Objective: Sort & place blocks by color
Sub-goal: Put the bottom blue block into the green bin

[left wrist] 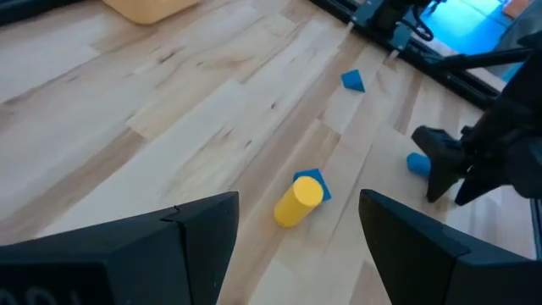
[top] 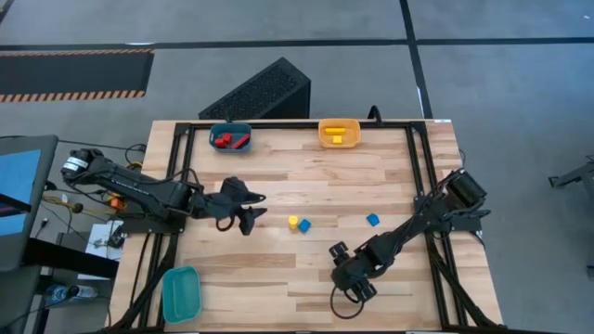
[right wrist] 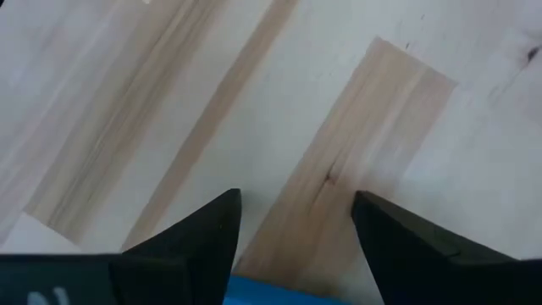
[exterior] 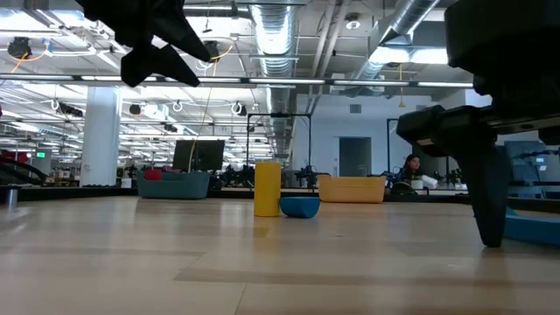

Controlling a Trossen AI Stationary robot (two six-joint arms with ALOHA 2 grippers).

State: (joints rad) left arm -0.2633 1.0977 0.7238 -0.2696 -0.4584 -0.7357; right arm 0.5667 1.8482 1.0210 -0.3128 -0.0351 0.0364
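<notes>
On the wooden table lie a yellow block (top: 293, 222) with a blue block (top: 304, 225) against it, and another blue block (top: 372, 220) farther right. My left gripper (top: 252, 209) hovers open just left of the yellow block (left wrist: 298, 203), above the table. My right gripper (top: 345, 271) points down near the table's front, open. A blue block (right wrist: 271, 292) shows low between its fingers; the left wrist view has this block (left wrist: 417, 163) beside one finger. Whether a finger touches it, I cannot tell. Red blocks lie in the dark-blue bin (top: 231, 139), and two yellow ones in the orange-yellow bin (top: 339, 134).
A teal bin (top: 181, 292) stands at the front left corner. Black frame rails (top: 422, 176) run along the table's sides and back. A dark box (top: 260, 93) sits behind the far edge. A person (exterior: 409, 166) sits far off in the room.
</notes>
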